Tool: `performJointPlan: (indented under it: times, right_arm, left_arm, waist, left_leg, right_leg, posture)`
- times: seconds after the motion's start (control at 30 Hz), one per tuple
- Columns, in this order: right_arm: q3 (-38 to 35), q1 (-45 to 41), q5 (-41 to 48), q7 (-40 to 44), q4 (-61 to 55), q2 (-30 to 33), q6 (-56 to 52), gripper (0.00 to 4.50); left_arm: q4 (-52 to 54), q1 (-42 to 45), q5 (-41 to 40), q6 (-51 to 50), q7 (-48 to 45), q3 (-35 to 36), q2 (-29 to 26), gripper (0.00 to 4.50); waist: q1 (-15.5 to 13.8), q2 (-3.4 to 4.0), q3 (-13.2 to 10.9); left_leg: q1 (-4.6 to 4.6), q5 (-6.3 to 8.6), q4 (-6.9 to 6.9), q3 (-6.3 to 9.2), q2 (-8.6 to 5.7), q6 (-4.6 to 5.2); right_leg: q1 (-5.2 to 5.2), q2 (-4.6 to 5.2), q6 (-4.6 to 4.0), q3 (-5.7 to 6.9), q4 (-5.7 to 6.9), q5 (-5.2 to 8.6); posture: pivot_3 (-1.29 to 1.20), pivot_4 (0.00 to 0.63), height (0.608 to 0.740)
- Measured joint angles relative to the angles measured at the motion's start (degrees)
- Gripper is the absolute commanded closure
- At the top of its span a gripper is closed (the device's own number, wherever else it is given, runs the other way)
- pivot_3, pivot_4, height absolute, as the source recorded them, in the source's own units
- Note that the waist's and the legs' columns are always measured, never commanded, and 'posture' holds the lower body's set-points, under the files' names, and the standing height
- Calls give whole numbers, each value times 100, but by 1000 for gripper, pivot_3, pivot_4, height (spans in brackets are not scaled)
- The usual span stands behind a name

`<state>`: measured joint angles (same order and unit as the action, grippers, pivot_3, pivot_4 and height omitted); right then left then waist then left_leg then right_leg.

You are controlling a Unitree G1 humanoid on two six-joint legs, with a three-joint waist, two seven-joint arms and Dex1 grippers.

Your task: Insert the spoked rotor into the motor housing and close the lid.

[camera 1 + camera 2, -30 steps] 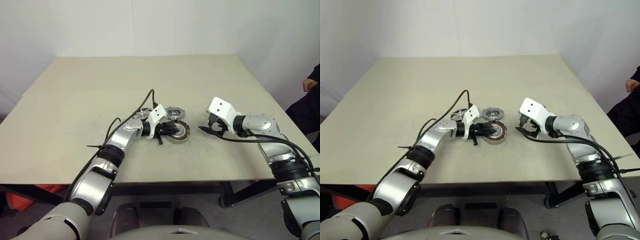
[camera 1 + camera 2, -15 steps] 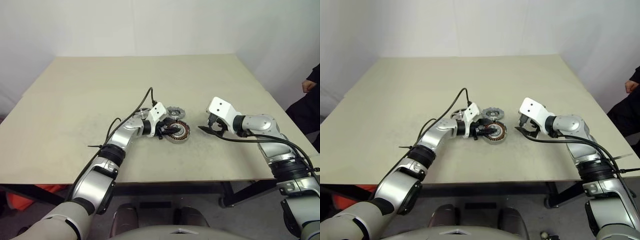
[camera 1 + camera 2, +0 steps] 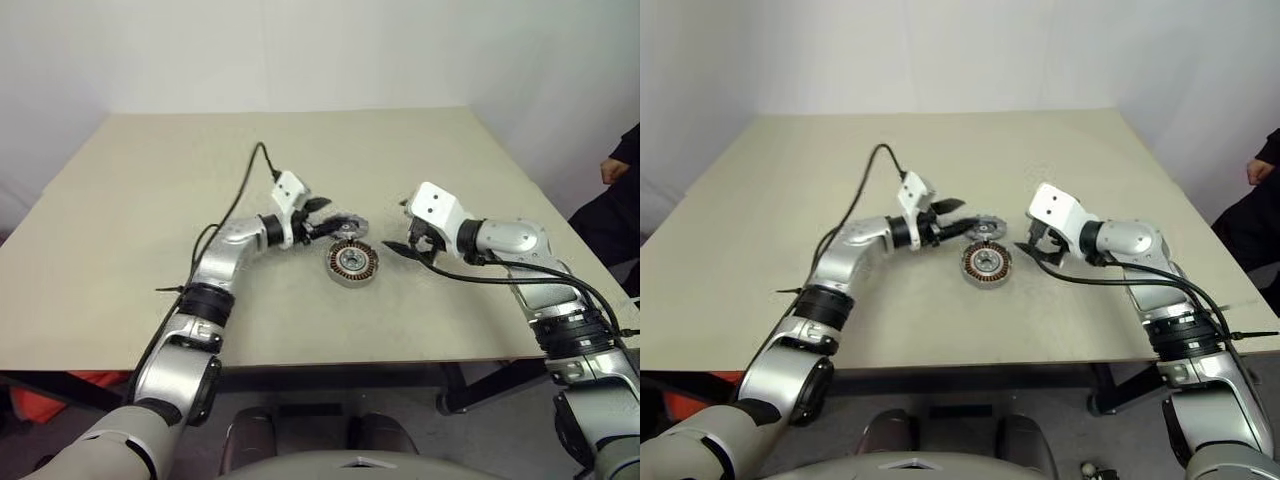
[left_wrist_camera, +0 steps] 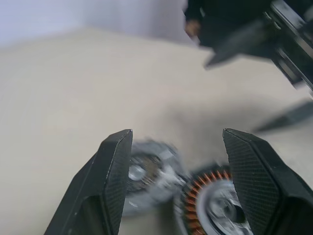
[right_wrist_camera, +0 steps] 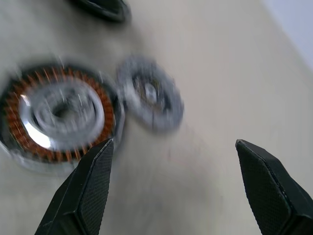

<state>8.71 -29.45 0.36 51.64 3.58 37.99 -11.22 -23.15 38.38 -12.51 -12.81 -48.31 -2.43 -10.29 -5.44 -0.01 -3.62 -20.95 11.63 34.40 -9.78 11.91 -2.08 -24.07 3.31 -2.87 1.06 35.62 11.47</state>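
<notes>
Head view: we see the motor housing [image 3: 352, 263] on the worktop [image 3: 120, 250] with no rotor seated inside, lid [image 3: 984, 227] just behind it. Left pincer [image 4: 176, 147] gapes partway, right pincer [image 5: 176, 166] wide, both empty. Both wrist views give us the housing's shiny centre; left wrist view shows a person's hand [image 4: 193, 27].

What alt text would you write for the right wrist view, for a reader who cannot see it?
The right gripper, open and empty, hangs over a beige table. Beyond its black fingers lies the motor housing, its copper-orange windings circling the shiny metal centre. The grey notched lid lies flat right beside the housing.
</notes>
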Motion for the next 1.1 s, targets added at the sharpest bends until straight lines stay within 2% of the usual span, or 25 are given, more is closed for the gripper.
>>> performJointPlan:
  times: [0.27, 0.47, 0.63, 1.1]
  right_arm:
    - [163, -61, 326, 295, 7, -569, -389, 0]
    - [151, 9, 614, 344, 172, -785, -955, 0]
    - [156, 8, 738, 393, 191, -827, -1211, 0]
    - [340, -5, 485, 143, 640, -983, -1064, 0]
  left_arm:
    - [1315, -1441, -245, -544, 594, 600, -673, 1411]
    - [2014, -2142, -476, -802, 1004, 907, -769, 1411]
    - [2188, -2296, -528, -849, 1207, 893, -739, 1411]
    - [2242, -2296, -528, -840, 1384, 791, -744, 1411]
  waist:
    - [-3, 0, 0]
    - [-7, -1, 0]
    - [-7, -1, 0]
    - [-2, -1, 0]
  left_leg:
    - [-3, -1, -4, 1, 0, -1]
    - [-4, -1, -4, 5, -2, -3]
    - [-1, -4, -8, 6, 0, -7]
    - [-2, -5, -10, 6, 0, -8]
  right_leg:
    - [0, 1, 1, 4, -8, 1]
    - [3, 2, 2, 7, -14, 1]
    - [3, 0, 3, 9, -13, 2]
    - [2, 0, 4, 10, -14, 2]
  posture:
    - [0, 0, 740]
    - [0, 0, 740]
    - [0, 0, 740]
    - [0, 0, 740]
